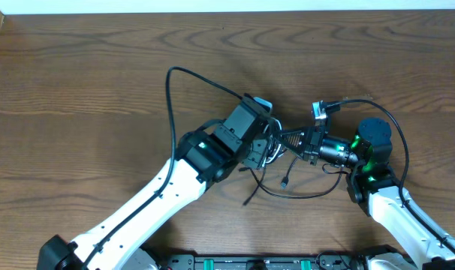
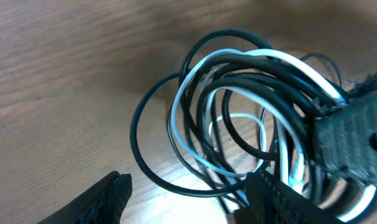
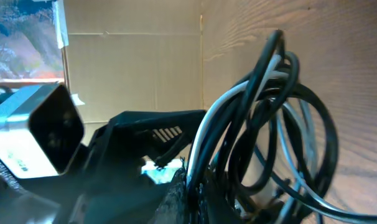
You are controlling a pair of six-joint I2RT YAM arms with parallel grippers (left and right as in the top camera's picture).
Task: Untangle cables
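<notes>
Right now, clamped shut at the right gripper (image 1: 293,141) on one side of the cables (image 2: 272,71); spread apart at the left gripper (image 2: 188,199), pinching nothing, with the lower loops just ahead. Bundled mid-table (image 1: 100,90) between both arms, with loose tails trailing toward the robot. Probably light, limp, slightly springy and slick. Best to take one outer black loop, not the white cord (image 2: 176,109), well clear of the crossing strands.
</notes>
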